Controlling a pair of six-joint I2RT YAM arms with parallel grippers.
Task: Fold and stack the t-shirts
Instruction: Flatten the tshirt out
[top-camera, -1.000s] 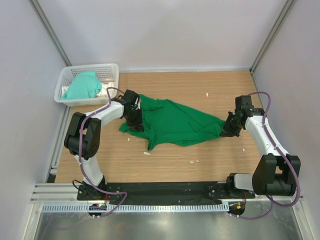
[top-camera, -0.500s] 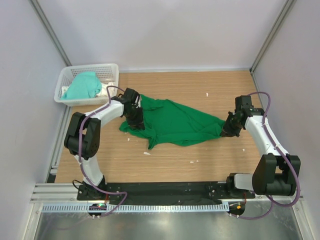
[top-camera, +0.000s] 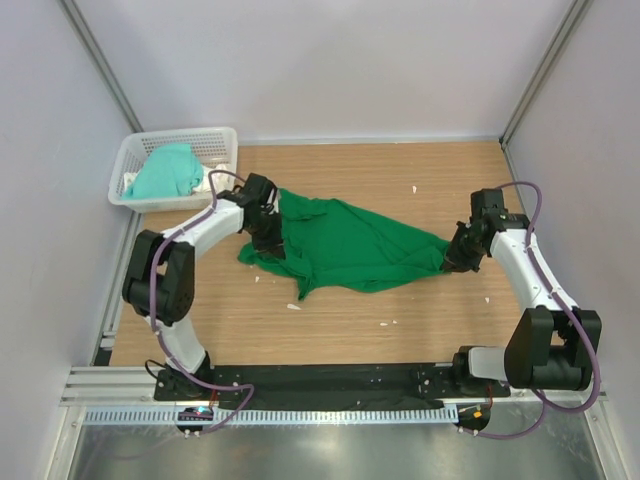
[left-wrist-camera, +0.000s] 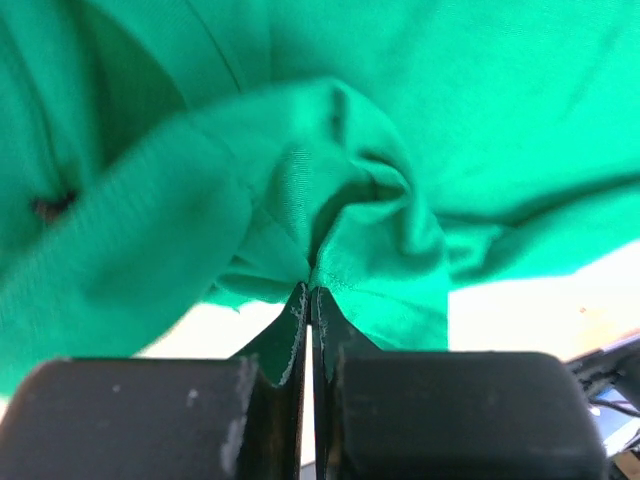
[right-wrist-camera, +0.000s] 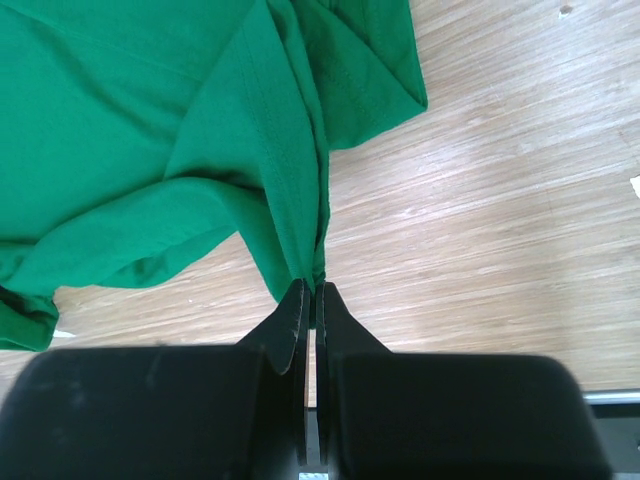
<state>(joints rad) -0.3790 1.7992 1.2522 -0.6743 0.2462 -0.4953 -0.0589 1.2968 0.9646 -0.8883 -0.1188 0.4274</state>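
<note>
**As the left claw bites, the green shirt is held at both ends**

Now that the left gripper (left-wrist-camera: 311, 292) has snapped together, where a moment ago its jaws stood apart over the cloth, a bunched ridge of fabric is pinched between its tips. The wrist view shows the fold rising straight out of the closed fingers. The right gripper (right-wrist-camera: 311, 288) is likewise clamped tight, on a narrow hem or seam at the opposite end.

The green t-shirt (top-camera: 350, 245) lies rumpled across the middle of the table (top-camera: 420, 170), stretched loosely between the two arms, with its left part bunched under the left wrist and its right end drawn to a point at the right claw. The mint t-shirt (top-camera: 165, 172) sits heaped in the basket (top-camera: 180, 135) at the far left corner, untouched.

With both ends gripped, the garment looks ready to be lifted or pulled taut and spread flat. Folding has not begun. The left hold is on a wad, not a clean edge, so the cloth may open unevenly.
</note>
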